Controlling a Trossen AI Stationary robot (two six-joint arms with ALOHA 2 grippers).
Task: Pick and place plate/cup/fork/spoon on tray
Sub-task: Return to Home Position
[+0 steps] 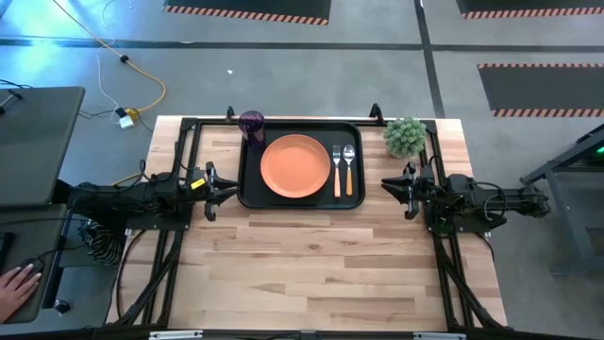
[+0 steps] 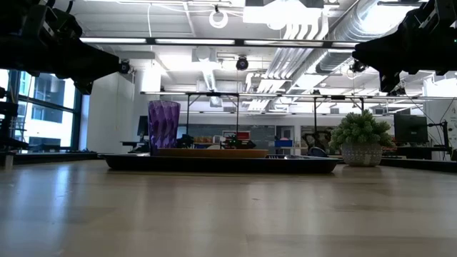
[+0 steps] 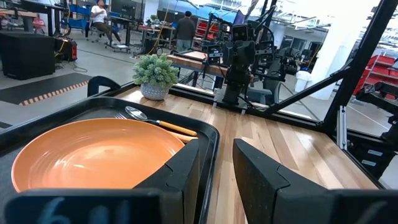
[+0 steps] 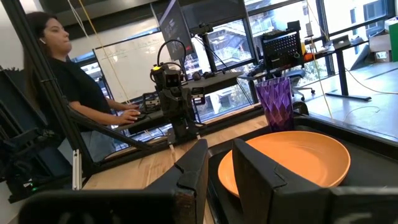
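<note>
On the pale wooden table (image 1: 311, 264), the large black rectangular plastic tray (image 1: 249, 187) holds everything but a potted plant. The large round orange plate (image 1: 295, 166) lies at its centre. The small translucent purple cup (image 1: 251, 122) stands upright at the plate's 11 o'clock. At the plate's 3 o'clock the orange-handled fork (image 1: 337, 170) and orange-handled spoon (image 1: 348, 168) lie side by side. The left gripper (image 3: 216, 144) hovers at the tray's 9 o'clock and the right gripper (image 4: 221, 144) at its 3 o'clock. Both have their fingers slightly parted and empty. A small green potted plant (image 1: 406, 137) sits at the tray's 2 o'clock.

Orange plate (image 1: 295, 167), black tray (image 1: 248, 181), purple cup (image 1: 251, 122), orange-handled silver fork (image 1: 337, 176), orange-handled silver spoon (image 1: 348, 174)
</note>
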